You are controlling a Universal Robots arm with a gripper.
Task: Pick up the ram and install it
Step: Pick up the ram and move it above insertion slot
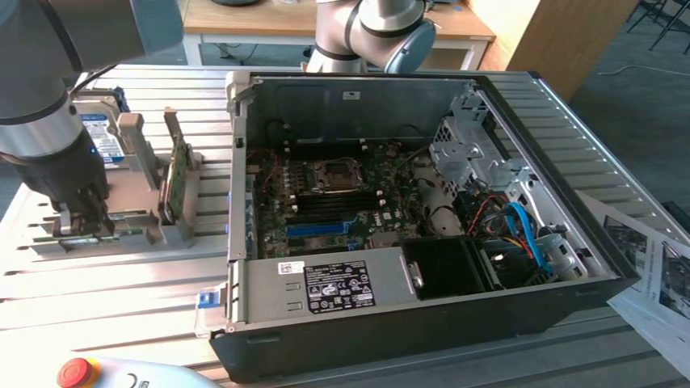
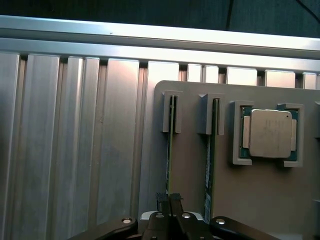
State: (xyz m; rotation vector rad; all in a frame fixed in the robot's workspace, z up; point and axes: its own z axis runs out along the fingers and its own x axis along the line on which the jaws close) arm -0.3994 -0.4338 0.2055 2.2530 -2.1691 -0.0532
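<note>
Your gripper [image 2: 169, 199] is pinched narrow on the ram [image 2: 171, 150], which stands on edge in the grey holder [image 2: 260, 200], in the slot farther from the processor chip [image 2: 270, 133]. It is probably light, stiff and fragile; hold the board's edge, not the chips.

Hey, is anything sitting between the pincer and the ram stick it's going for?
Nothing visible does. The pincer is down at the grey holder and appears shut right on the edge of one ram stick. The second stick and the processor chip sit off to the side.
</note>
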